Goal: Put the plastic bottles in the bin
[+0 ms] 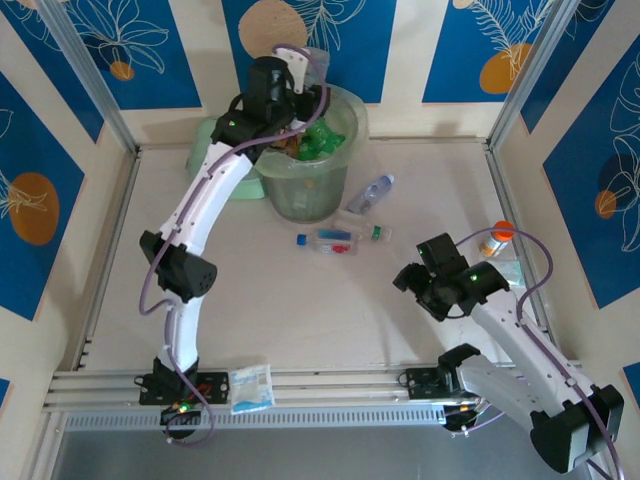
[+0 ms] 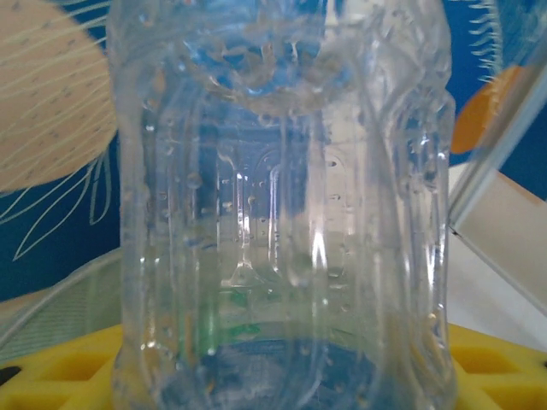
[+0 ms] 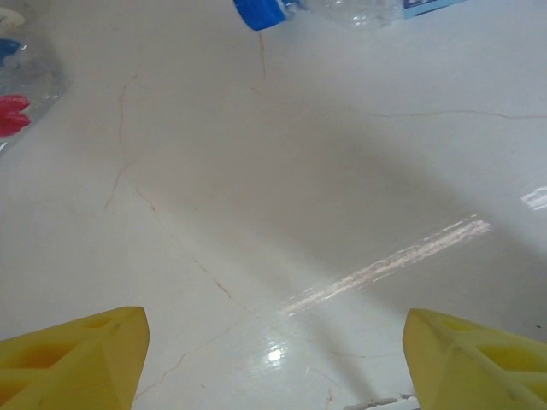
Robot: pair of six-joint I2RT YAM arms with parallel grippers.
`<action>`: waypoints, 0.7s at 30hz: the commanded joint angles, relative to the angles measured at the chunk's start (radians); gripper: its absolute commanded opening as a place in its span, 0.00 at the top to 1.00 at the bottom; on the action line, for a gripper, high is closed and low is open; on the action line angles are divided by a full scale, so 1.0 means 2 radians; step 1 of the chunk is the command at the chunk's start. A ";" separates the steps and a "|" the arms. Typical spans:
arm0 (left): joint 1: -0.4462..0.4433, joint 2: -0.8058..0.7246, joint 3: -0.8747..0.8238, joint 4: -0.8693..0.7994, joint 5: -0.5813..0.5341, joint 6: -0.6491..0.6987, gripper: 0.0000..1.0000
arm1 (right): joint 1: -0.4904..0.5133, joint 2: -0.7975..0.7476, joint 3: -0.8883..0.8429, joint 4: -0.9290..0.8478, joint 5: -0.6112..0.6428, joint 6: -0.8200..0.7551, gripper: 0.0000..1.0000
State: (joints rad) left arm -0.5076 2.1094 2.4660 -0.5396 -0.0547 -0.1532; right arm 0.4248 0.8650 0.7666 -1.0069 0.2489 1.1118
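Observation:
The bin [image 1: 312,185], a pale-green translucent bucket, stands at the back of the table with green and clear bottles inside. My left gripper [image 1: 298,72] hangs above its far-left rim, shut on a clear plastic bottle [image 2: 282,213] that sits between the yellow fingers [image 2: 60,376] in the left wrist view. On the table to the right of the bin lie a blue-labelled bottle [image 1: 370,192] and a green-capped one, and in front of the bin a red-labelled one with a blue cap [image 1: 335,243]. My right gripper [image 1: 412,276] stands open low over bare table [image 3: 273,367], with a blue-capped bottle [image 3: 261,12] ahead of it.
A white bottle with an orange cap [image 1: 495,240] stands near the right wall, beside my right arm. A flat mint-green box [image 1: 205,150] sits behind the bin on the left. A small packet [image 1: 251,388] lies on the front rail.

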 commanded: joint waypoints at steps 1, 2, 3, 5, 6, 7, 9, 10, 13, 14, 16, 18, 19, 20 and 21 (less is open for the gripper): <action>0.022 0.020 0.020 -0.007 0.032 -0.037 0.46 | 0.002 -0.014 -0.009 -0.030 0.032 0.021 0.21; 0.025 0.025 0.020 -0.009 0.032 -0.034 0.45 | 0.001 -0.016 -0.009 -0.034 0.035 0.021 0.20; 0.027 0.029 0.020 -0.012 0.035 -0.031 0.43 | -0.002 -0.017 -0.008 -0.039 0.038 0.022 0.19; 0.030 0.033 0.019 -0.017 0.048 -0.025 0.37 | -0.008 -0.016 -0.007 -0.040 0.039 0.020 0.18; 0.031 0.034 0.019 -0.020 0.056 -0.021 0.32 | -0.011 -0.015 -0.006 -0.040 0.039 0.019 0.18; 0.030 0.034 0.017 -0.022 0.058 -0.018 0.26 | -0.013 -0.013 -0.005 -0.040 0.040 0.018 0.17; 0.030 0.027 0.007 -0.018 0.058 -0.017 0.16 | -0.017 -0.005 0.000 -0.042 0.042 0.017 0.16; 0.030 0.022 0.000 -0.013 0.056 -0.016 0.12 | -0.020 -0.002 0.003 -0.043 0.043 0.016 0.16; 0.030 0.007 -0.016 0.000 0.052 -0.013 0.05 | -0.029 0.007 0.011 -0.048 0.047 0.013 0.16; 0.030 0.003 -0.016 0.001 0.051 -0.012 0.04 | -0.035 0.009 0.014 -0.051 0.049 0.013 0.16; 0.030 -0.008 -0.016 -0.001 0.051 -0.013 0.04 | -0.049 0.010 0.018 -0.055 0.050 0.011 0.16; 0.030 -0.025 -0.020 -0.004 0.050 -0.015 0.04 | -0.070 0.008 0.020 -0.056 0.049 0.008 0.15; 0.030 -0.036 -0.027 -0.004 0.051 -0.016 0.04 | -0.082 0.007 0.021 -0.053 0.047 0.004 0.15; 0.029 -0.051 -0.040 -0.002 0.052 -0.020 0.05 | -0.096 0.006 0.021 -0.048 0.044 0.000 0.14; 0.028 -0.073 -0.063 0.005 0.056 -0.023 0.06 | -0.111 0.007 0.022 -0.044 0.041 -0.003 0.14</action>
State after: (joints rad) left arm -0.4454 2.1044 2.3852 -0.5644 0.0334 -0.1852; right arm 0.2600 0.8848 0.7826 -1.0843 0.3229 1.1221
